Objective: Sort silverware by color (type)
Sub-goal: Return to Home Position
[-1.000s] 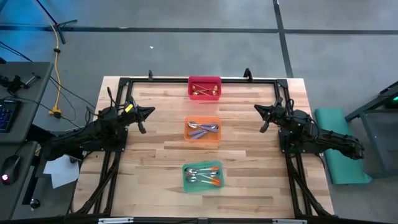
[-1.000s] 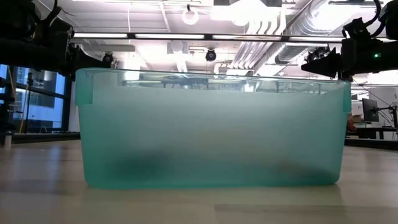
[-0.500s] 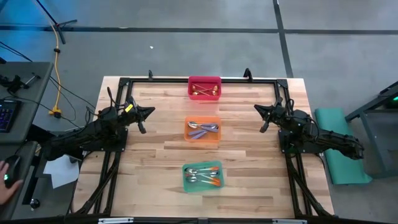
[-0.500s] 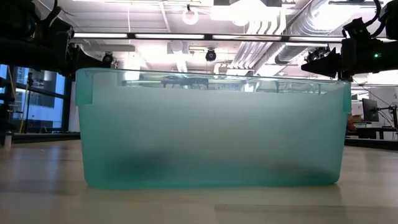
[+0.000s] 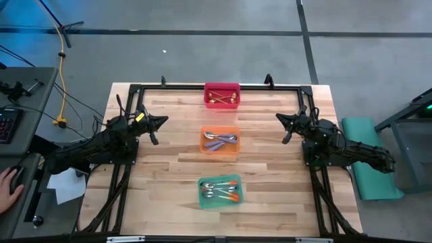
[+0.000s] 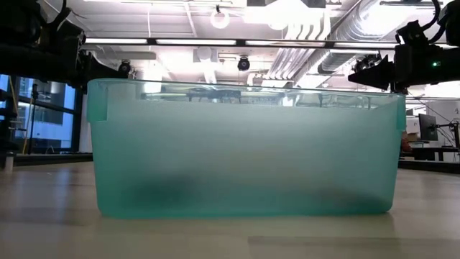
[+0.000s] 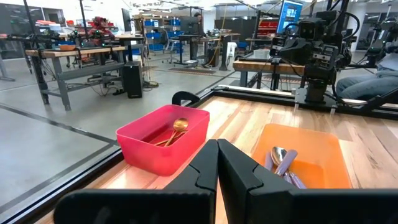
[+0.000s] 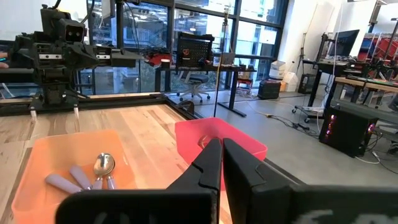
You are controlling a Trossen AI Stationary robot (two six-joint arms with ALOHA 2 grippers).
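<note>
Silverware (image 5: 217, 191) lay fully binned when I checked the feeds. The gold spoons (image 5: 222, 99) were in the red bin (image 5: 222, 86) at the far edge of the table (image 5: 169, 196). The purple-handled spoons (image 5: 220, 140) were in the orange bin (image 5: 203, 140) at the middle, and the orange-handled spoons (image 5: 232, 196) in the green bin (image 5: 200, 192) nearest me, the three bins in a line down the centre. I saw no spoon loose on the wood, so I judged the sorting done. That accounted for the arms: the left gripper (image 5: 160, 121) sat at the left side and the right gripper (image 5: 282, 119) at the right, each folded low, pointing inward, well apart from the bins. On the left wrist camera the fingers (image 7: 202, 171) were pressed together tip to tip with nothing between them, and the right wrist camera showed the same, which made sense with nothing left to carry. I read this as the resting pose, clear of the bins.
</note>
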